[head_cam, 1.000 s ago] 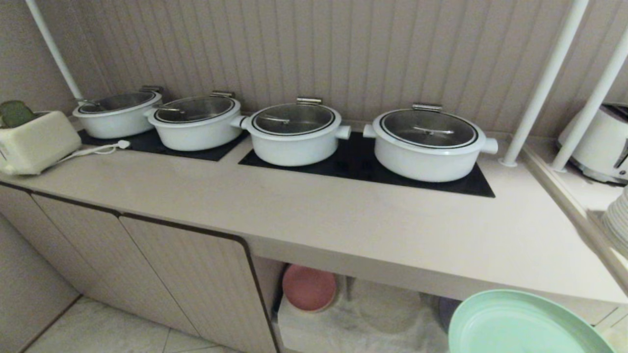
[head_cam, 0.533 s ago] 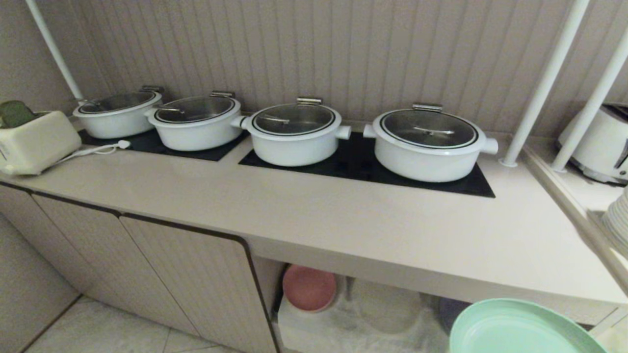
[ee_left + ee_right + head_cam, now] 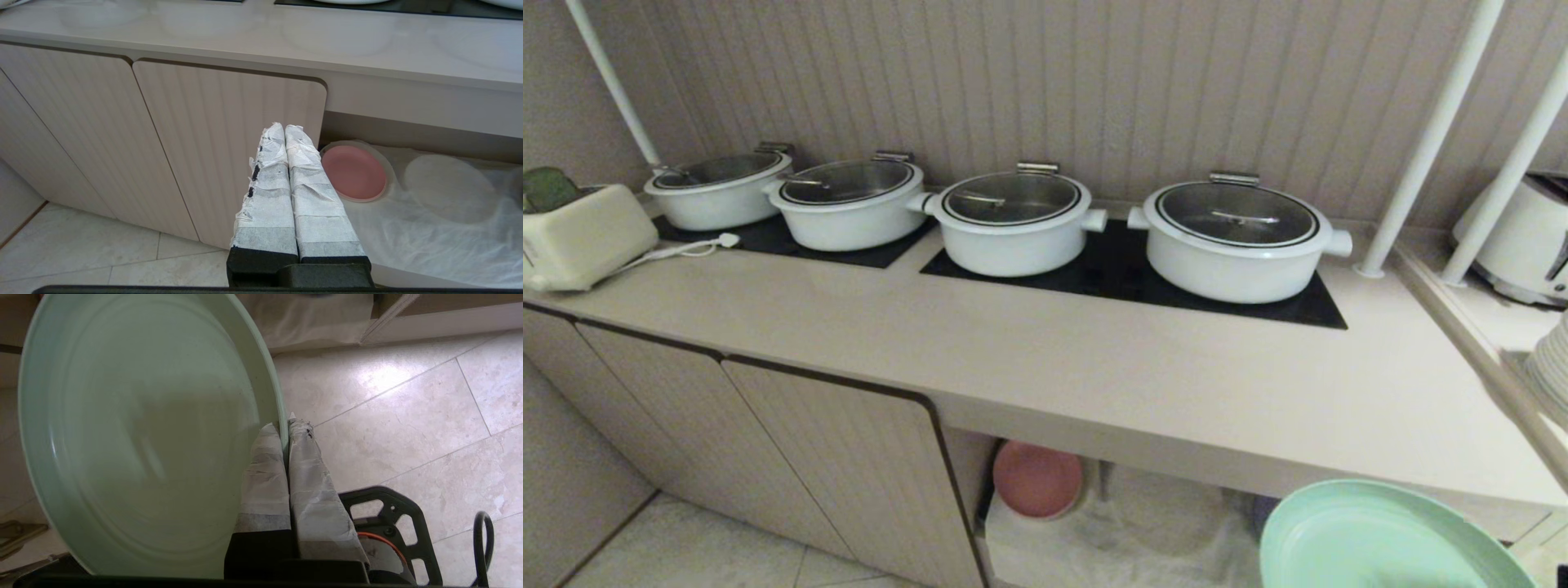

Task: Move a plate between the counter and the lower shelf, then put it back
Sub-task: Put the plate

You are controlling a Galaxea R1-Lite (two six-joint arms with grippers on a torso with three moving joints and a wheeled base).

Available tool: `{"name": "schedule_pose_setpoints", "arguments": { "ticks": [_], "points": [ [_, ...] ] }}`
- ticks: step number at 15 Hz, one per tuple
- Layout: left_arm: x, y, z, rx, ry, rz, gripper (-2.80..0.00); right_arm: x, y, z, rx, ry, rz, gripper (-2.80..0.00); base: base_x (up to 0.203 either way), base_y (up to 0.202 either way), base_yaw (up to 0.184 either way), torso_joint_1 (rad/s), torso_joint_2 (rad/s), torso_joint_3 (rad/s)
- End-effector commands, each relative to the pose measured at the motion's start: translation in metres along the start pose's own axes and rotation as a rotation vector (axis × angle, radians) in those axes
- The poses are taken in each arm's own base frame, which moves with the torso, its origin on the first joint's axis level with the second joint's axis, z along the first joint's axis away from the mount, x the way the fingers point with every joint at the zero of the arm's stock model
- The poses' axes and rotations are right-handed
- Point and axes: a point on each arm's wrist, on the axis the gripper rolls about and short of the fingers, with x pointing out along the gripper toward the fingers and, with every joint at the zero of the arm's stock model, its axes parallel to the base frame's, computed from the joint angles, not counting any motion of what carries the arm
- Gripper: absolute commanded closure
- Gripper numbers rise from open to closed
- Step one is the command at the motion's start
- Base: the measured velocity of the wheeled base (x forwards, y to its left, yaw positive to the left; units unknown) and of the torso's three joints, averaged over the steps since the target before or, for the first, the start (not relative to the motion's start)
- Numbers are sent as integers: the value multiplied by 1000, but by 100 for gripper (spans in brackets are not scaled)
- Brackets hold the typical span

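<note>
Tape-wrapped fingers of the right gripper (image 3: 284,430) pinch the low rim of the round, matte mint-green plate (image 3: 139,433), just before the smooth beige counter (image 3: 1094,376).

We see the counter (image 3: 1045,359) front strip bare, centre of frame; four pots (image 3: 1013,220) block its back. On the shelf (image 3: 1143,523), lower centre, a pink plate (image 3: 1037,480) fills the left dimple; middle dimple free. The plate (image 3: 1372,539) covers shelf's right, lower right.
</note>
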Motion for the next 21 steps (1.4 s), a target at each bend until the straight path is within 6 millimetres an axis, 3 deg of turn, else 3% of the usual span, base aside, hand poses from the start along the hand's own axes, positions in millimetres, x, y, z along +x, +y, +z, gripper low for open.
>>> {"name": "schedule_pose_setpoints", "arguments": {
  "ticks": [1, 13, 21],
  "points": [
    [0, 0, 0, 0, 0, 1, 0, 0, 5, 7, 3, -4, 0, 0, 0, 0, 0, 0, 0, 0],
    [0, 0, 0, 0, 0, 1, 0, -17, 22, 38, -42, -96, 46, 0, 0, 0, 0, 0, 0, 0],
    [0, 0, 0, 0, 0, 1, 0, -42, -7, 37, -211, -260, -55, 0, 0, 0, 0, 0, 0, 0]
  ]
}}
